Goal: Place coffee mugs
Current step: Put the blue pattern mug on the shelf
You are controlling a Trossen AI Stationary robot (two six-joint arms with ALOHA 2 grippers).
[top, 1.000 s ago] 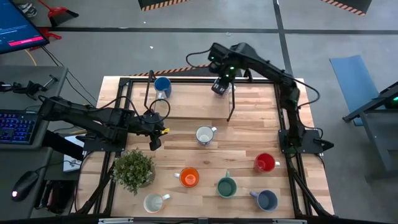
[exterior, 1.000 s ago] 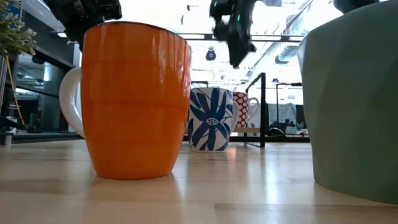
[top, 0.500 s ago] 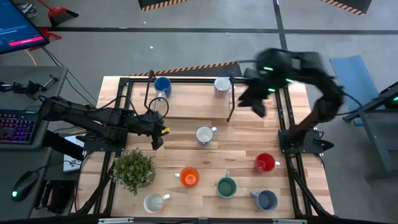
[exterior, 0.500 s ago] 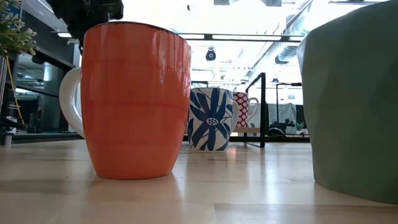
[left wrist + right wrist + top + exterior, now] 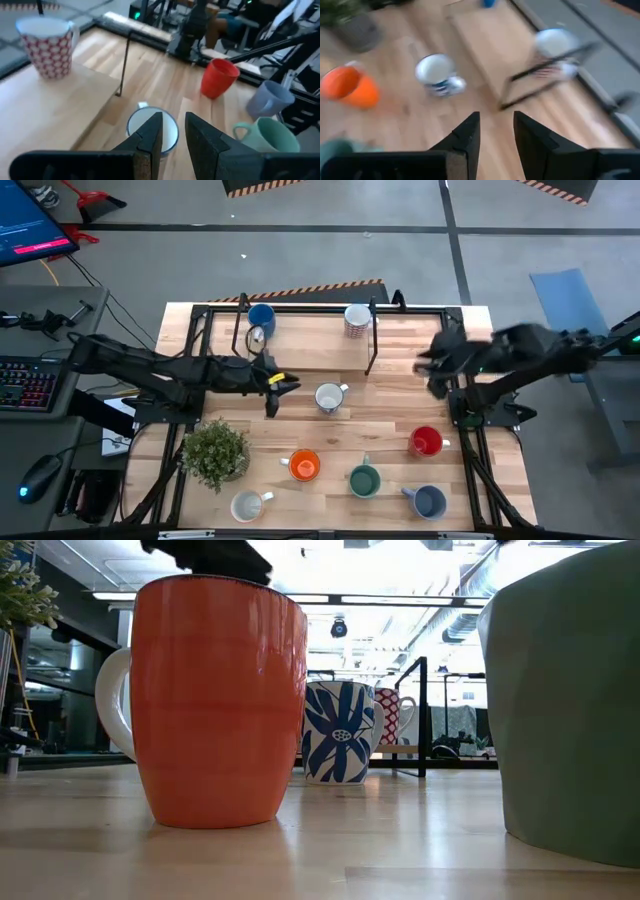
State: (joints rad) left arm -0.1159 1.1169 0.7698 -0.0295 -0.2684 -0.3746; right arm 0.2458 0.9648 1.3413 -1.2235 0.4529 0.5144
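In the high view a blue mug and a red-patterned white mug stand on the raised board at the far edge. A white mug with a blue flower stands mid-table. Red, orange, green, slate-blue and cream mugs stand nearer. My left gripper is open just left of the flower mug, holding nothing. My right gripper hangs open above the table's right side, empty.
A leafy potted plant stands near the left edge. A thin black post rises from the raised board's right end. Black frame rails run along the table's left, far and right sides. Bare wood lies between the flower mug and the red mug.
My right gripper has let go of the red-patterned mug, which now stands on the raised board. The gripper has swung fast toward the table's right edge and a little nearer. My left gripper has moved right, toward the flower mug.
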